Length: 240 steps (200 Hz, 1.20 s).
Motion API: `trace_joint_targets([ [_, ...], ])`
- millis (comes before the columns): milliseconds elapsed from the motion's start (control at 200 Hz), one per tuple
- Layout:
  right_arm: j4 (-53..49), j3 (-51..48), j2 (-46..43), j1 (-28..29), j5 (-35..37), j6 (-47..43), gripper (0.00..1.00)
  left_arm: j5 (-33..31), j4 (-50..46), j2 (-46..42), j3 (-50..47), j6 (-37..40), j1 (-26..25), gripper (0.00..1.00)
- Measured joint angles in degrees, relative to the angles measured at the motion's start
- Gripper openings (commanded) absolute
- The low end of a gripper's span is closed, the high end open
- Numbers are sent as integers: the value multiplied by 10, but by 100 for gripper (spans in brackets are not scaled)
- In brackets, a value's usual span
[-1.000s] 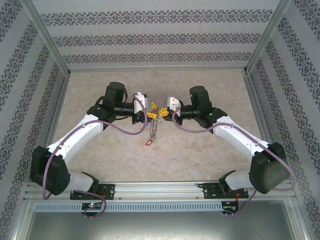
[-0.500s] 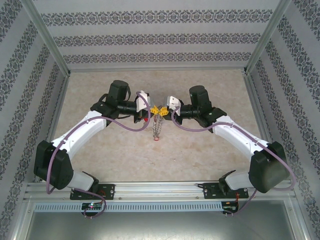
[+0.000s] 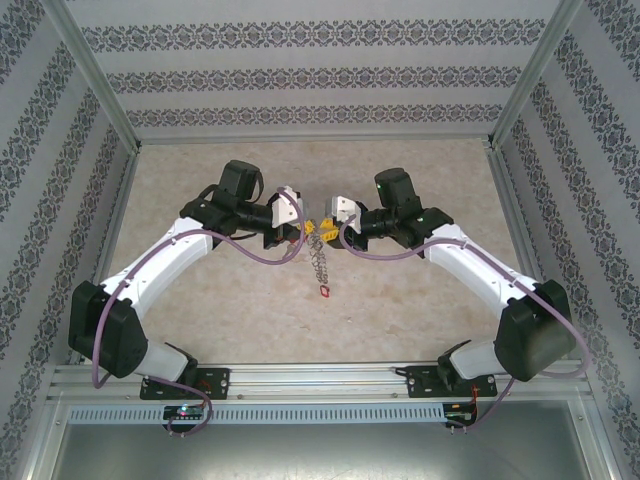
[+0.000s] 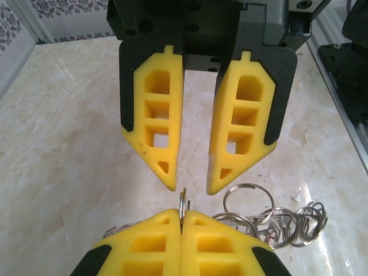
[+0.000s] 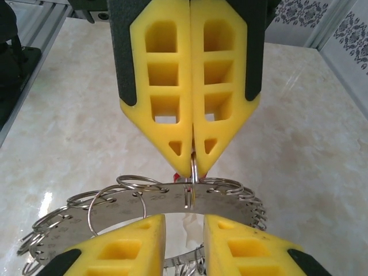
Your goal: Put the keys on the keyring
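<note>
Your right claw (image 5: 184, 219) has eased slightly open; your left claw (image 5: 192, 164) is clamped on the thin silvery beaded metal keyring (image 5: 155, 199), its tiny red-headed silver key (image 3: 327, 291) hanging at 6 o'clock.

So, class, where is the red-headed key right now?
Top view: the red-headed key is mid-table at the near end of the keyring, which trails from the left gripper.
</note>
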Motion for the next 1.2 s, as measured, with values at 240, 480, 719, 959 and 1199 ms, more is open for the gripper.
trace_joint_targets([
  [240, -16, 24, 19, 0, -3, -7, 27, -8, -29, 7, 7, 23, -9, 0],
  [480, -38, 41, 38, 2, -14, -7, 19, -26, -35, 12, 9, 33, -14, 0],
  [719, -45, 43, 44, 2, -29, 6, 0, -28, -38, 12, 10, 33, -15, 0],
  [959, -44, 45, 54, 1, -45, 15, 7, -34, -38, 12, 10, 33, -15, 0],
  [1199, -43, 45, 57, 1, -51, 31, 18, -30, -38, 12, 10, 33, -16, 0],
])
